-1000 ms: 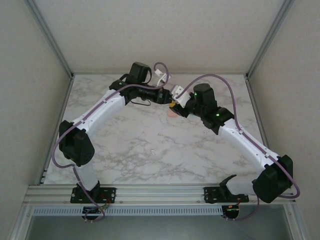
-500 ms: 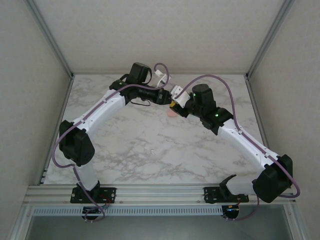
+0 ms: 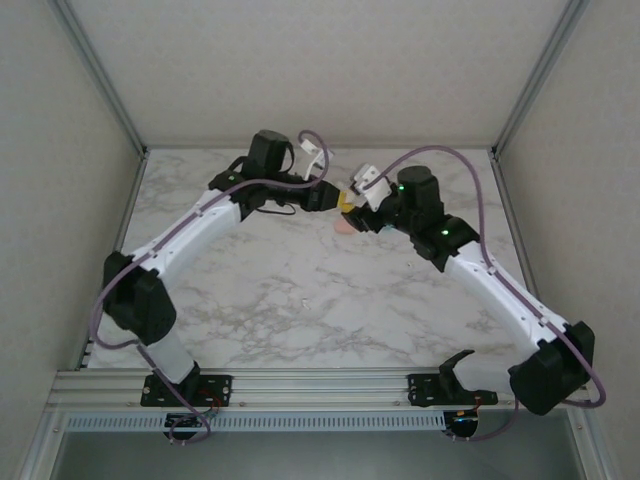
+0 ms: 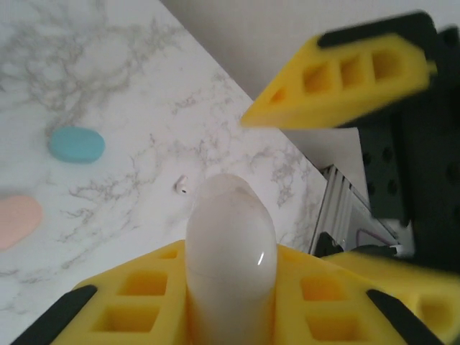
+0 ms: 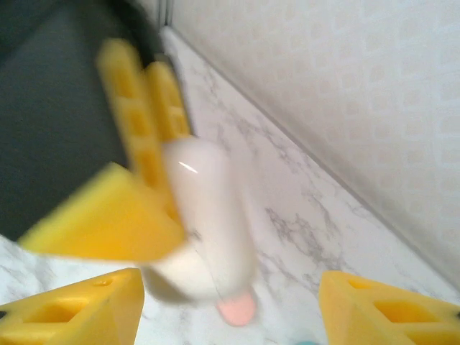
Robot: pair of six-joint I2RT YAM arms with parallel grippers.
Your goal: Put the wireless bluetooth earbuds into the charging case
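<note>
The white charging case (image 4: 230,241) is held above the surface (image 3: 300,290) by the left gripper (image 4: 230,291), whose jaws are clenched on its sides. The interior of the case cannot be seen, so its contents cannot be told. The jaws of the right gripper (image 5: 231,282) are released and spread wide to either side of the case without touching it.

In the left wrist view, three items lie on the surface beyond the case. A small white piece (image 4: 181,187) is nearest to it, a teal oval object is further to its left, and a pink oval object is furthest left.

The surface is white marble with grey veining. It is enclosed by pale walls (image 3: 320,70) behind and to both sides of the case, joined by metal posts (image 3: 100,75).
</note>
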